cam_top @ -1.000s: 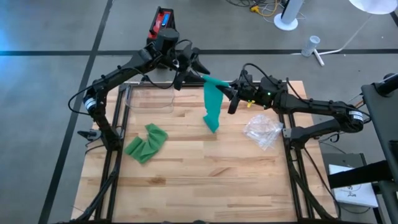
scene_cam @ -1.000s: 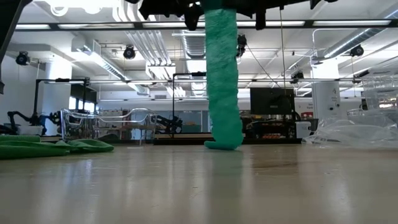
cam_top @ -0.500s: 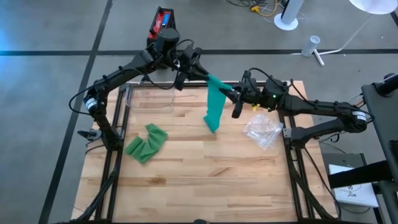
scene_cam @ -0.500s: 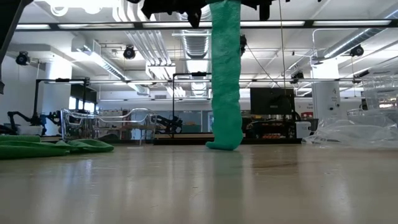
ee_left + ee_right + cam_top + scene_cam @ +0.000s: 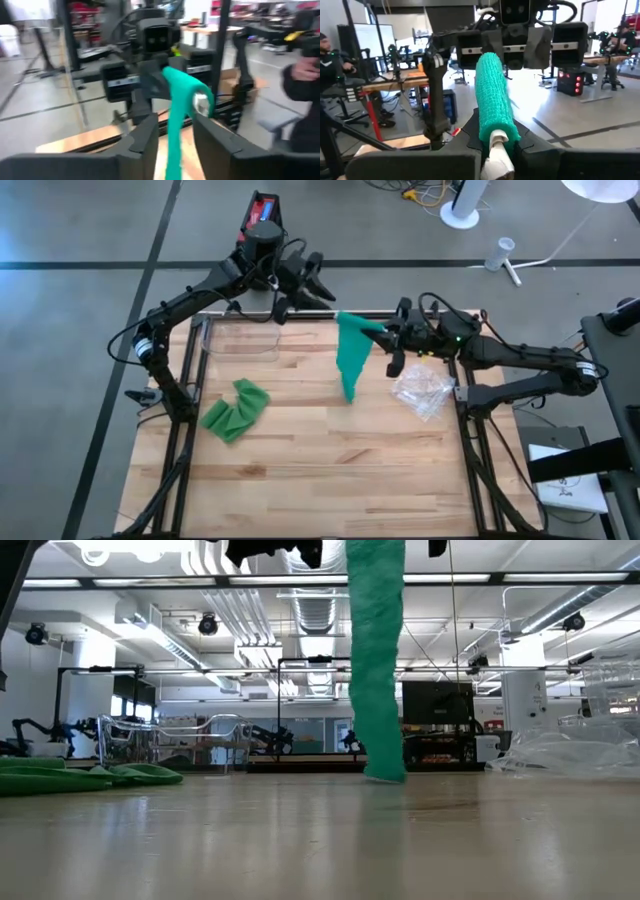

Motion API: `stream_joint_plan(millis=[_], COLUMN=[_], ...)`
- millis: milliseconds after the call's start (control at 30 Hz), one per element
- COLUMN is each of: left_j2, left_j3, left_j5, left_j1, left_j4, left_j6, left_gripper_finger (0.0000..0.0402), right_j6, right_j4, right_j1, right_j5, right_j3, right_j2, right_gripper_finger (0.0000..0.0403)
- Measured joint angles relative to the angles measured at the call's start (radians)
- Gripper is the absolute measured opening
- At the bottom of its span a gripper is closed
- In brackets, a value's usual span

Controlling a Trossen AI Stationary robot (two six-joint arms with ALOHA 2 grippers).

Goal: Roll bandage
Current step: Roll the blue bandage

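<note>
Two dark arms reach over the far half of a wooden table (image 5: 330,470), the largest thing in the high view. The left arm comes in from the table's far left corner, and the left gripper (image 5: 318,292) hangs beyond the far edge; in the left wrist view its fingers (image 5: 145,137) stand a little apart with the green strip passing between them, and I cannot tell whether they touch it. The right arm stretches in from the right side, and the right gripper (image 5: 392,340) is clamped narrowly on the upper end of the green bandage (image 5: 351,358), with the wound end sitting between its fingers in the right wrist view (image 5: 494,117). From that grip the bandage hangs down as a long strip, and in the low view (image 5: 378,670) its lower end reaches the tabletop or just short of it. A crumpled clear plastic bag (image 5: 422,391) lies near the right edge, close to the right arm. A second green bandage (image 5: 235,410) lies loosely folded on the left part of the table. A clear plastic tray (image 5: 240,340) sits near the far left corner.
</note>
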Motion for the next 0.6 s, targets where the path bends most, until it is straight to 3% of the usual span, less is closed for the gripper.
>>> stream_joint_plan(millis=[267,367,500,600], left_j2=[0.007,0.008,0.008,0.013], left_j3=[0.000,0.000,0.000,0.000], left_j5=[0.010,-0.072,-0.232,-0.268], left_j1=[-0.065,-0.106,-0.143,-0.145], left_j4=[0.002,0.011,0.040,0.062], left_j6=[0.018,0.053,0.054,0.015], left_gripper_finger=[0.0242,0.0274,0.0290,0.0281], right_j6=[-0.021,-0.030,-0.033,-0.035], right_j4=[-0.040,-0.041,-0.039,-0.043], right_j1=[-0.001,-0.002,-0.002,-0.002], right_j5=[0.011,0.011,0.012,0.011], right_j3=[-0.001,-0.001,-0.001,-0.001], right_j2=[-0.026,-0.025,-0.020,-0.019], right_gripper_finger=[0.0023,0.0022,0.0021,0.0023])
